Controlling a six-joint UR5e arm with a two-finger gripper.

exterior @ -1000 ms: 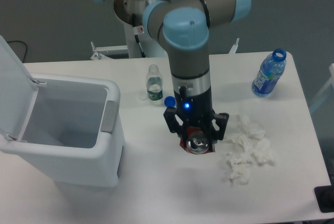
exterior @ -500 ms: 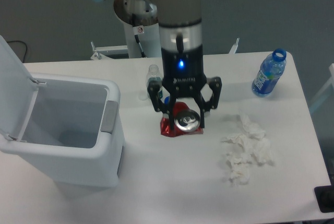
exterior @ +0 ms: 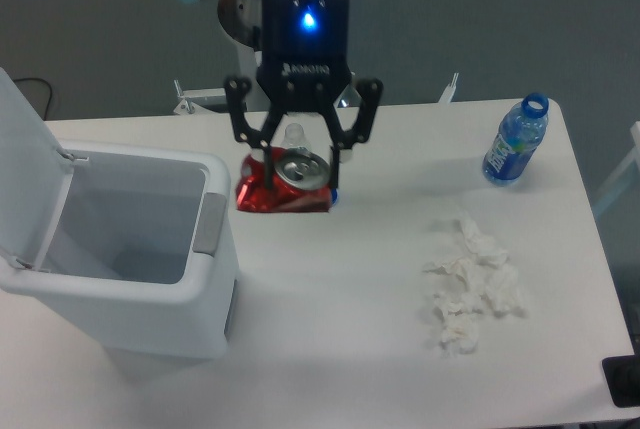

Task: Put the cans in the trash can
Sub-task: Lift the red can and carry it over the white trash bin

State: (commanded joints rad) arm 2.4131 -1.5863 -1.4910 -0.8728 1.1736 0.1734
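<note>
My gripper (exterior: 302, 166) is shut on the crushed red can (exterior: 283, 186), whose silver top with pull tab faces the camera. It holds the can in the air above the table, just right of the trash can (exterior: 120, 249). The trash can is a large white bin with its hinged lid flipped open at the left and a grey handle tab (exterior: 208, 222) on its right side. Its inside looks empty.
A small clear bottle (exterior: 294, 135) stands behind the gripper, mostly hidden. A blue bottle with a blue cap (exterior: 515, 141) stands at the far right. Crumpled white tissue (exterior: 470, 281) lies at the right front. The robot base (exterior: 260, 24) is behind the table.
The gripper has lifted the red can off the table and carried it up and left, from the table's middle toward the bin's right edge.
</note>
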